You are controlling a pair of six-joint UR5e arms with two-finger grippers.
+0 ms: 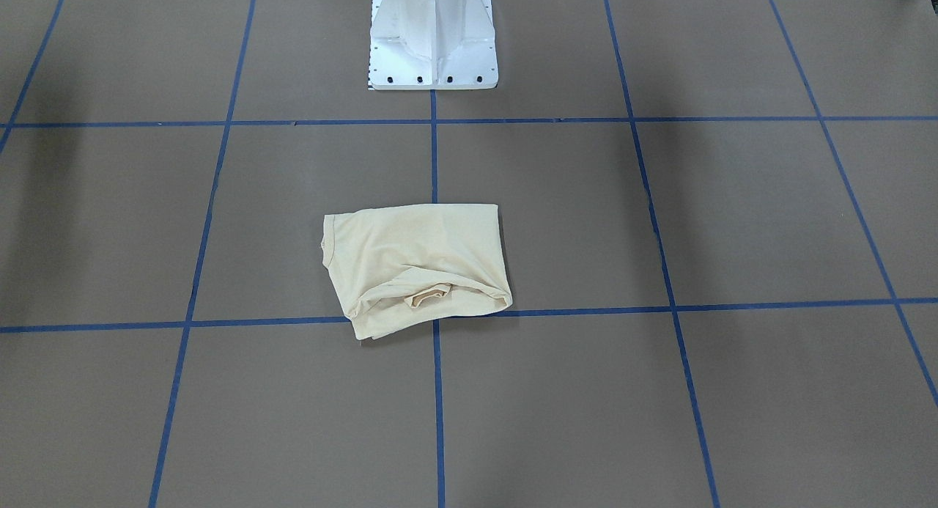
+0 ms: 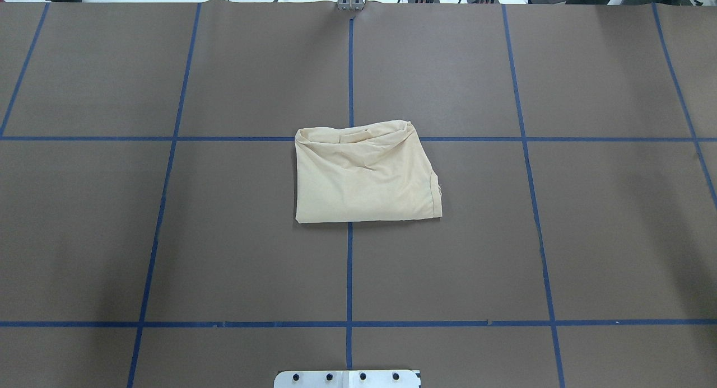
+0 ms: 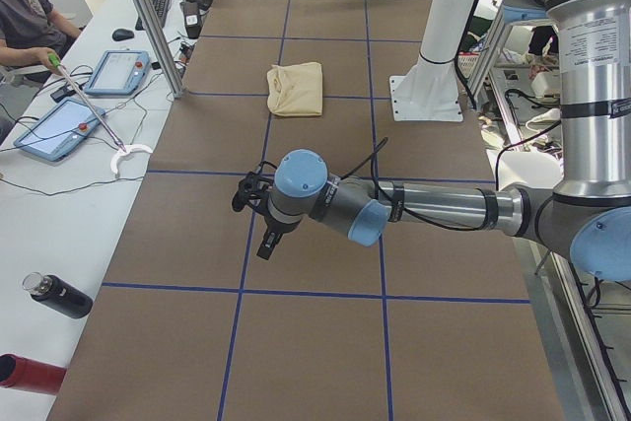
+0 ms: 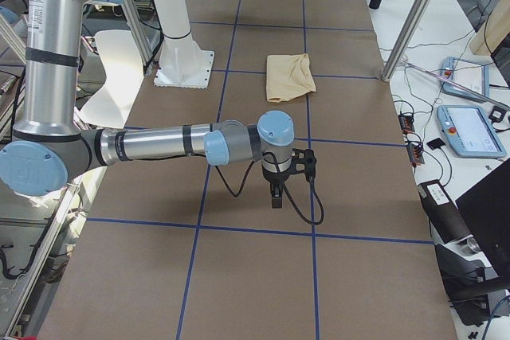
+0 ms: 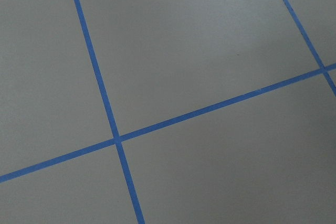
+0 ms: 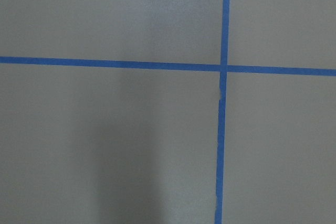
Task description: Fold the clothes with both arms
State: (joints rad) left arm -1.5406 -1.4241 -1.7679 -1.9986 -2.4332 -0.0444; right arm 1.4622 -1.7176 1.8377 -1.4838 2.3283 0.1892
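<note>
The pale cream-yellow T-shirt [image 1: 418, 262] lies folded into a compact rectangle at the middle of the brown table; it also shows in the overhead view [image 2: 364, 175]. Its print is hidden. Neither arm is over it. In the exterior left view the left gripper [image 3: 266, 242] hangs over bare table well away from the shirt [image 3: 296, 89]. In the exterior right view the right gripper [image 4: 276, 197] hangs over bare table, also away from the shirt [image 4: 289, 77]. I cannot tell whether either gripper is open or shut. Both wrist views show only table and blue tape.
The white pedestal base [image 1: 432, 46] stands behind the shirt at the robot's side. Blue tape lines [image 2: 350, 69] grid the table. A side bench holds teach pendants [image 3: 116, 71] and bottles [image 3: 57, 295], with a seated operator [image 3: 25, 12] and metal poles [image 3: 148, 17].
</note>
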